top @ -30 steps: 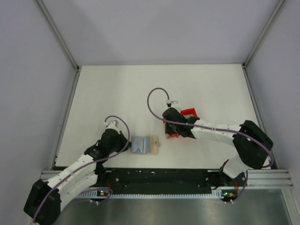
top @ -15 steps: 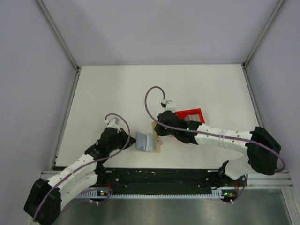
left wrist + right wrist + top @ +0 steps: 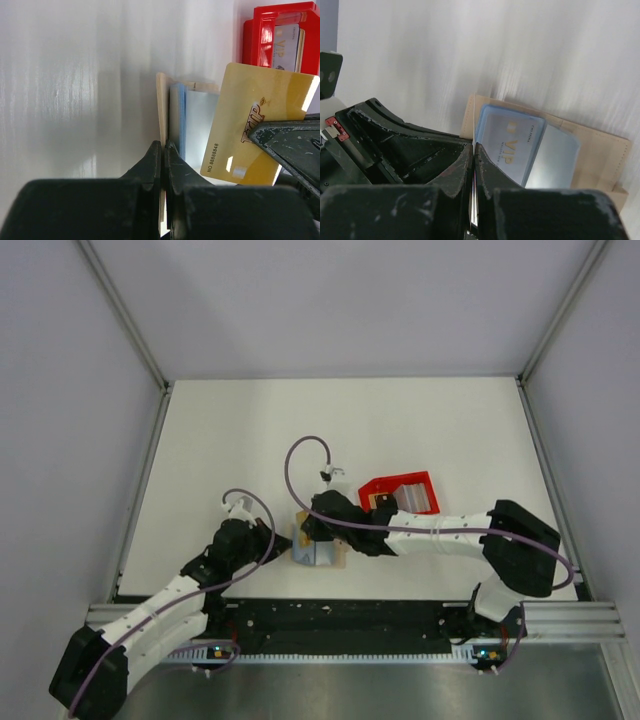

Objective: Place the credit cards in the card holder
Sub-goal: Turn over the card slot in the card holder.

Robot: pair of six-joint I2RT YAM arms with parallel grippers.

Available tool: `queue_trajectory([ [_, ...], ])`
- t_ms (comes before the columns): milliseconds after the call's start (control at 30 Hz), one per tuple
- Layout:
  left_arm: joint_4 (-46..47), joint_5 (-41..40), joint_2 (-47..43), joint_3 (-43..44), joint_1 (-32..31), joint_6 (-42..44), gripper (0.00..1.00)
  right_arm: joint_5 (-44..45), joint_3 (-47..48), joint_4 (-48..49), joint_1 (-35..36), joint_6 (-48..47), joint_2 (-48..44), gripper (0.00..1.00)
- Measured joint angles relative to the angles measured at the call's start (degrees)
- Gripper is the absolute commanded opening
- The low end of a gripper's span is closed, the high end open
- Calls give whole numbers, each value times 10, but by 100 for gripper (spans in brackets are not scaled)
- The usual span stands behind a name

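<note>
Holding the card holder [image 3: 161, 100] open on the white surface [image 3: 75, 90] with the left gripper [image 3: 162, 147], fingers clenched tight on the near edge of the beige flap. Lying near the front middle of the surface in the top view, just ahead of the arm bases, pocket side up. Already carrying a pale blue card [image 3: 177, 115] and a silver card [image 3: 200, 120] in its pockets, overlapped, with VIP lettering on the blue one in the right wrist view.

Gripping a gold card [image 3: 255, 115] in the right gripper [image 3: 473, 147], jaws closed on one end of it. Hovering tilted over the far side of the card holder, one corner overlapping the silver card in the left wrist view; cannot tell whether touching a pocket. Seen only edge-on between the fingers from the right wrist.

Crowding in from both sides: left gripper at the card holder's left edge, right gripper reaching across from the right, close together, with the right wrist covering the far part of the card holder from above. Looping high above that wrist, a purple cable [image 3: 288, 468].

Standing just behind and to the right of the card holder, apart from it: a red tray [image 3: 250, 40], open-topped, holding more cards [image 3: 285, 45], a pale one uppermost. Partly hidden behind the gold card in the left wrist view.
</note>
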Motion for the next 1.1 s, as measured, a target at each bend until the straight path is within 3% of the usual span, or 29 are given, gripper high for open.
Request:
queue_trajectory([
  [1100,4,-1,0,-5,-1,-14,0,16,26,6,5,7,40,0],
])
